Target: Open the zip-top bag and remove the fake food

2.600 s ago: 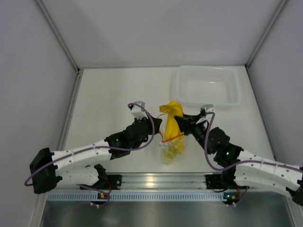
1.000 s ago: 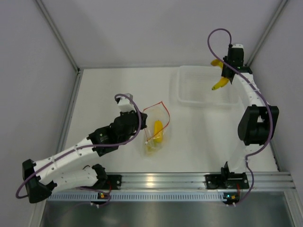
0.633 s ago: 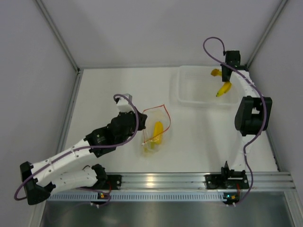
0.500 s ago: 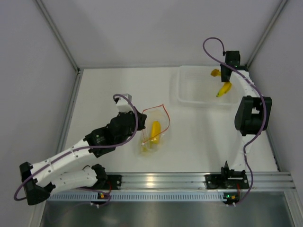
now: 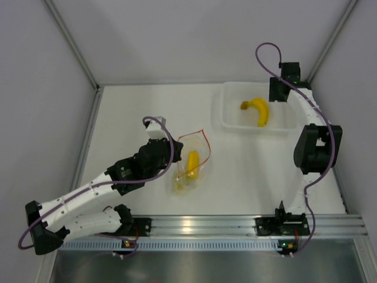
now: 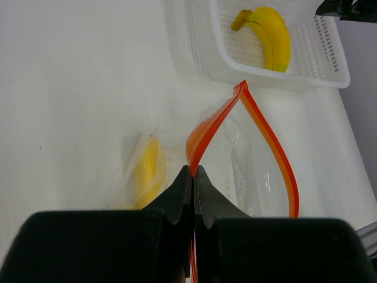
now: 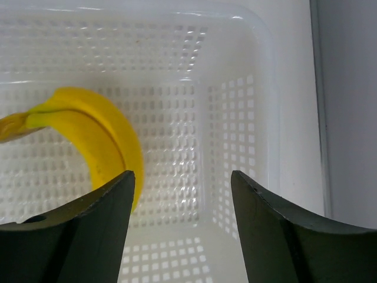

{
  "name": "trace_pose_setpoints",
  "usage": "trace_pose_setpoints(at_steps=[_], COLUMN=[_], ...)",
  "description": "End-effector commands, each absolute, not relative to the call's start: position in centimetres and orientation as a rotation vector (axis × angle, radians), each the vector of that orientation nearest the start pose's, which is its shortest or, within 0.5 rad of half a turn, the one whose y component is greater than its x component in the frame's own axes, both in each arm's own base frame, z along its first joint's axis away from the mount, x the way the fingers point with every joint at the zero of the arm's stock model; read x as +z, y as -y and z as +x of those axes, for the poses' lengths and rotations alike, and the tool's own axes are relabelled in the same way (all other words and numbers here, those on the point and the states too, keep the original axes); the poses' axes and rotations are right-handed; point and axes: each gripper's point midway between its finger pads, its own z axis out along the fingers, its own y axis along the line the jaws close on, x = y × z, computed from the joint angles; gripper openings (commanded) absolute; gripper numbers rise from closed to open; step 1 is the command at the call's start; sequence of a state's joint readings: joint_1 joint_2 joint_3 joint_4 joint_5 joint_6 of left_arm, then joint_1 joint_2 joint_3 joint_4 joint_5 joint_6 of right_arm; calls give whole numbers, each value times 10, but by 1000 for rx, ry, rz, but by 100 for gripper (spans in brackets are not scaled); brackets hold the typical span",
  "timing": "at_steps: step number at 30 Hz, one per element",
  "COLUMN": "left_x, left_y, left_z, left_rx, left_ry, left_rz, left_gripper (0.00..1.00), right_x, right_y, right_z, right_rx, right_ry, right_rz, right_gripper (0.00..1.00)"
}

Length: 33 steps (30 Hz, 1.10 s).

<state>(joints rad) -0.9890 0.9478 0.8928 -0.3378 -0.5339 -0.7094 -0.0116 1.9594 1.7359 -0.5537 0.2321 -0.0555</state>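
The zip-top bag lies on the table in the middle, its orange-red zipper strip pulled open into a loop. My left gripper is shut on one side of the strip; in the top view it is at the bag's left edge. A smaller yellow fruit lies inside the bag and shows through the plastic in the left wrist view. The yellow banana bunch lies in the clear tray. My right gripper is open and empty above the tray's right end, beside the banana.
The perforated tray stands at the back right, close to the right wall. A metal rail runs along the near edge. The left wall bounds the table's other side.
My right gripper carried the banana bunch from the bag to the tray and let it go; it now lies in the tray. My left gripper has kept its hold on the bag.
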Motion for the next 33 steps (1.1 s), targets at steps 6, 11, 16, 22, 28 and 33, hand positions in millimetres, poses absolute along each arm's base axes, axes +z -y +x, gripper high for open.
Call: trace_pose_setpoints(at_steps=[6, 11, 16, 22, 28, 33], left_x=[280, 281, 284, 276, 267, 261], left_y=[242, 246, 259, 273, 275, 274], left_z=[239, 243, 249, 259, 260, 256], left_rx=[-706, -761, -847, -889, -908, -930], left_ry=[-1914, -1897, -1863, -1846, -1831, -1826], left_rz=[-196, -301, -395, -495, -586, -618], left_gripper=[0, 0, 0, 0, 0, 0], right_x=[306, 330, 319, 292, 244, 214], right_y=[-122, -225, -272, -288, -288, -301], right_z=[417, 328, 272, 234, 235, 256], right_rx=[377, 773, 926, 912, 763, 712], right_ry=[-2019, -1932, -1966, -2052, -2169, -2196], right_rz=[-35, -147, -220, -260, -235, -171], right_gripper=[51, 36, 28, 23, 23, 21])
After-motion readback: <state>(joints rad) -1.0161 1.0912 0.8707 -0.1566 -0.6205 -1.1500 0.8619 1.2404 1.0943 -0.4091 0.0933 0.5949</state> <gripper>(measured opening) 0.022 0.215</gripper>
